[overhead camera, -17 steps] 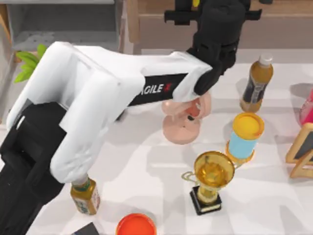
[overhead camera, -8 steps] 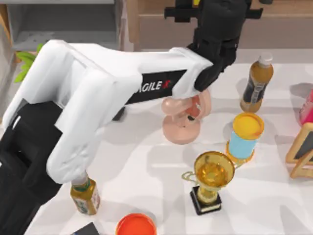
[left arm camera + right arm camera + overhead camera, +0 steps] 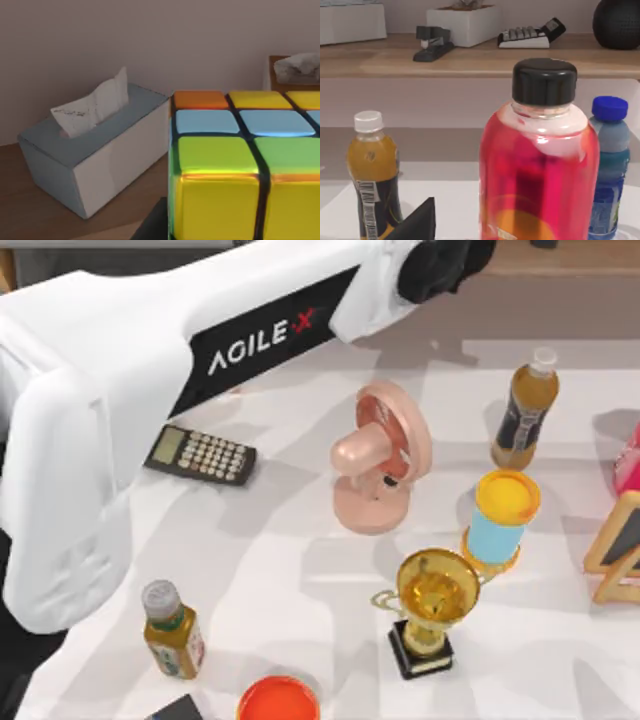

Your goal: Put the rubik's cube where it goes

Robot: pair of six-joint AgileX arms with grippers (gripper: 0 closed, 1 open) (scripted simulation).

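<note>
The rubik's cube (image 3: 245, 165) looms close in the left wrist view, with yellow, green, pale blue and orange tiles between dark grid lines. My left gripper (image 3: 235, 225) is shut on it, and one dark finger (image 3: 152, 225) shows beside its lower edge. The cube hangs over a wooden shelf (image 3: 30, 200), next to a tissue box (image 3: 95, 145). In the top view my left arm (image 3: 250, 330) reaches across to the back edge, its dark wrist (image 3: 445, 260) at the top. My right gripper (image 3: 415, 222) is parked low by the bottles at the table's right.
On the table stand a pink fan (image 3: 380, 455), a calculator (image 3: 200, 453), a gold trophy (image 3: 432, 605), a yellow-lidded blue can (image 3: 503, 515), two amber bottles (image 3: 525, 405) (image 3: 172, 630) and a wooden frame (image 3: 620, 540). A red bottle (image 3: 537, 165) stands close before the right wrist.
My left arm has risen and swung toward the back shelf. Its gripper has passed beyond the top view's upper edge, and the calculator and fan are now uncovered.
</note>
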